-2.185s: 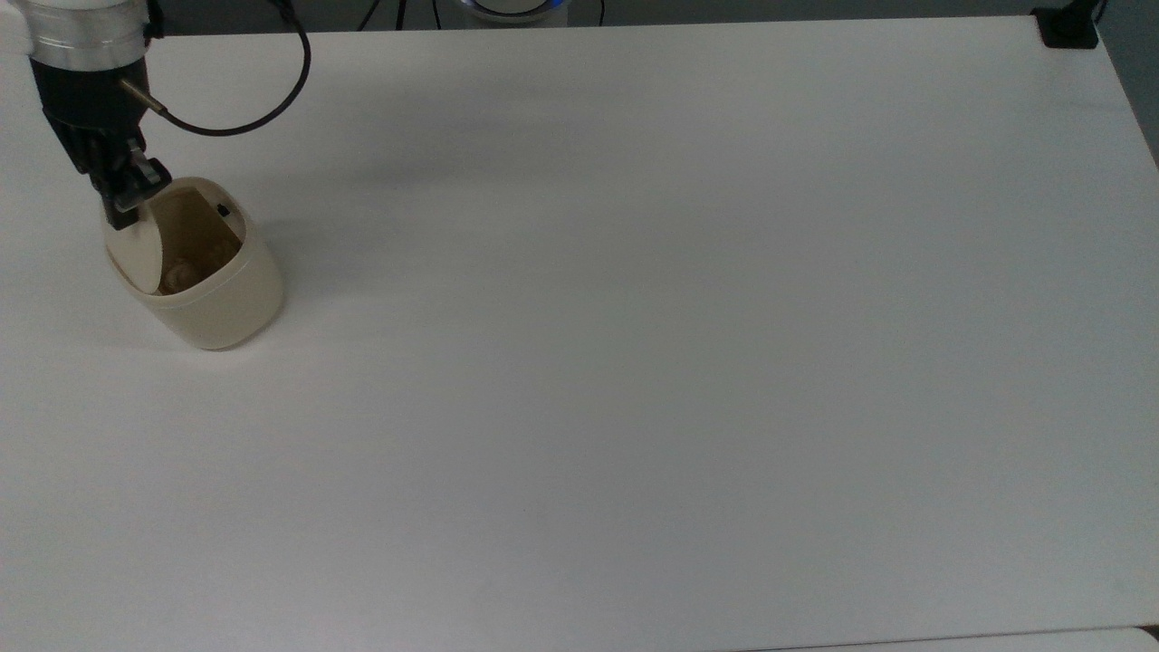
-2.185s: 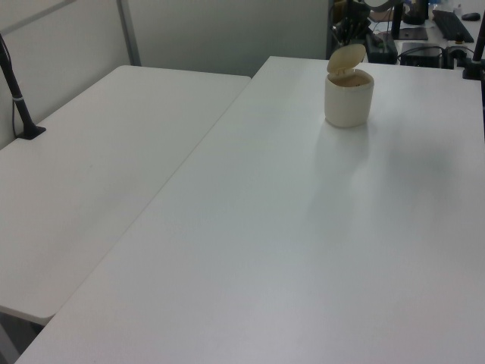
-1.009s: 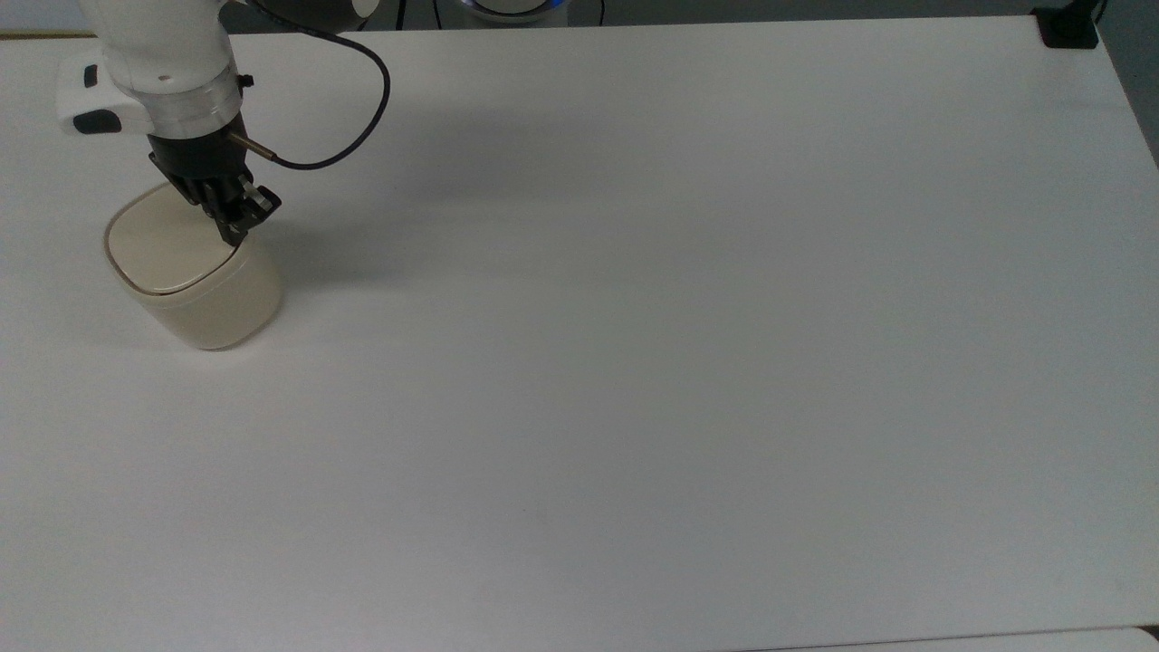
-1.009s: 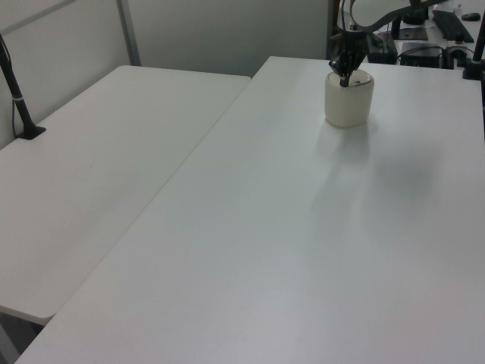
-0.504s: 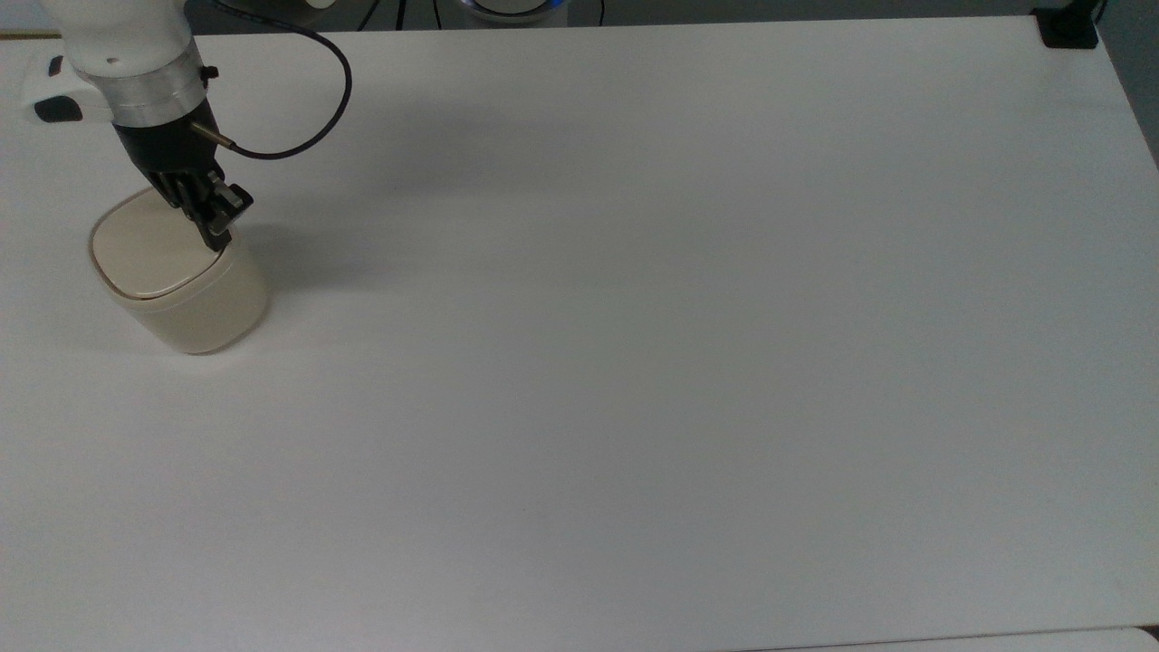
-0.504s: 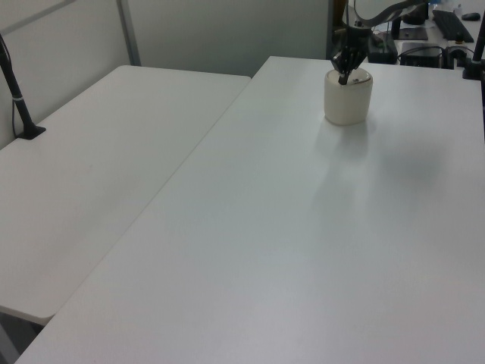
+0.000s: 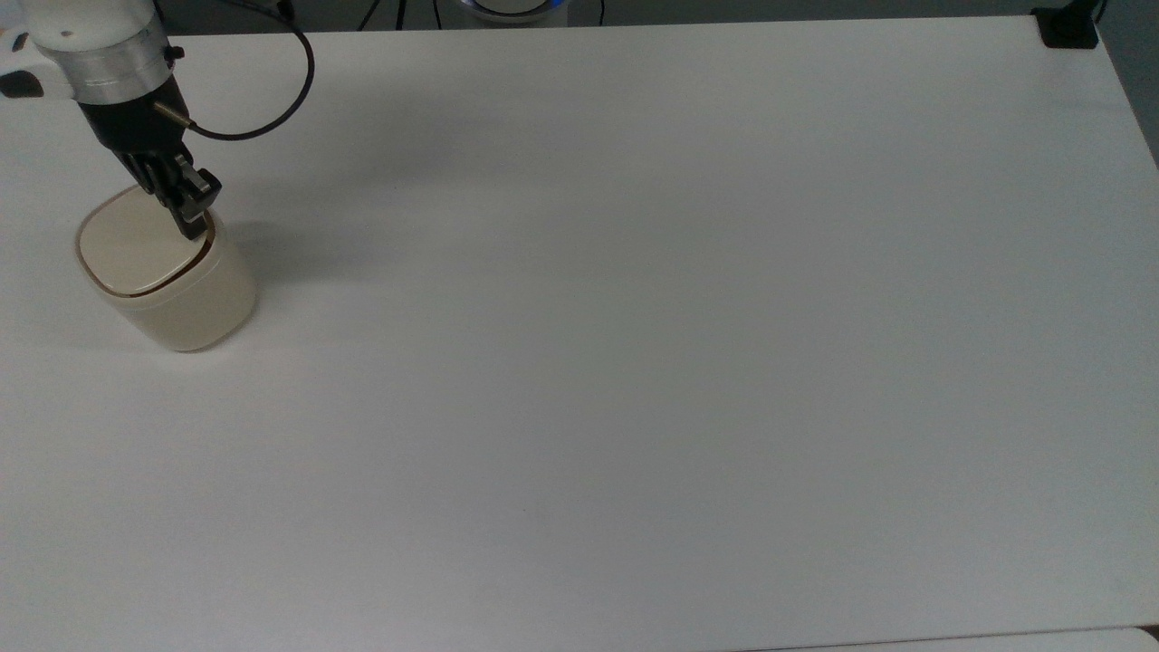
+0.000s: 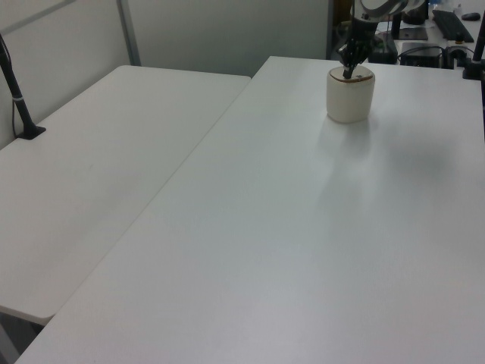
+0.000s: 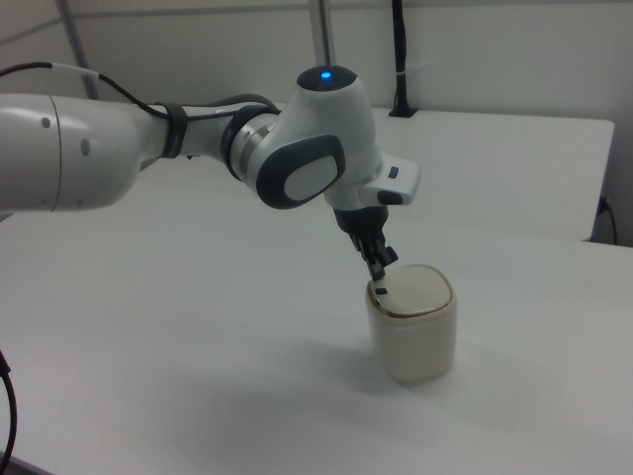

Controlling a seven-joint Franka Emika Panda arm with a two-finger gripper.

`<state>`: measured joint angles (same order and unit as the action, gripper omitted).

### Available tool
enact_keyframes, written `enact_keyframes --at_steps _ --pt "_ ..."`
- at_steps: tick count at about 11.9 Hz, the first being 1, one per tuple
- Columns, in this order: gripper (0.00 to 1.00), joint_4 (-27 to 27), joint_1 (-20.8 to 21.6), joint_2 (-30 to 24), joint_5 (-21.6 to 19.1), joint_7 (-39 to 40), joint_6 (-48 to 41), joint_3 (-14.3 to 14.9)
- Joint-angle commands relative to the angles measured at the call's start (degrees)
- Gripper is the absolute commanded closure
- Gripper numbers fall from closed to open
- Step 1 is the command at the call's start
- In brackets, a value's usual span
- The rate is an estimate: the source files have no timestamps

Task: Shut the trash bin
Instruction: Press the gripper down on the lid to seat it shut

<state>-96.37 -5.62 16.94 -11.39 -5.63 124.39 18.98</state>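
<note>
Cream trash bin (image 7: 167, 281) sits lid-down near the top view's left edge of my white surface (image 7: 634, 362). My gripper (image 7: 192, 222) tip presses its lid rim, fingers (image 9: 380, 259) clenched together, holding nothing.

the top view's left edge cuts off the arm (image 7: 86, 41). where the claw (image 7: 192, 226) meets the trash bin (image 7: 167, 272), we cannot tell its finger gap.

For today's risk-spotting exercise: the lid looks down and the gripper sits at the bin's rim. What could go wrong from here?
1. The gripper rests at the trash bin rim beside the small black button; pressing there might pop the lid open again.
2. The bin stands free on the table, so a sideways pull could drag or tip it.
</note>
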Motion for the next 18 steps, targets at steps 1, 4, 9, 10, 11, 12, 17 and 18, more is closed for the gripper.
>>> enact_keyframes --at_steps 1,4,9,10,11,12,17,18 --pt "1.0 -1.19 -0.44 -2.18 -1.53 3.78 -3.1 0.53" --pt "1.0 -1.27 -1.06 -2.27 -1.44 5.88 -4.68 0.62" --pt "1.0 -2.33 -2.11 -0.6 -1.44 9.14 -3.72 0.79" --pt "1.0 -2.85 -2.11 0.01 -1.44 9.49 -3.46 0.79" --pt "1.0 -3.38 -2.11 0.46 -1.44 9.93 -2.24 0.79" --pt "1.0 -4.43 -2.11 0.63 -1.53 10.02 -0.75 0.79" --pt "0.95 -6.46 -1.41 -0.24 -2.06 9.15 2.52 0.7" --pt "0.92 -5.85 -1.23 -1.37 -1.97 9.14 1.82 0.53"
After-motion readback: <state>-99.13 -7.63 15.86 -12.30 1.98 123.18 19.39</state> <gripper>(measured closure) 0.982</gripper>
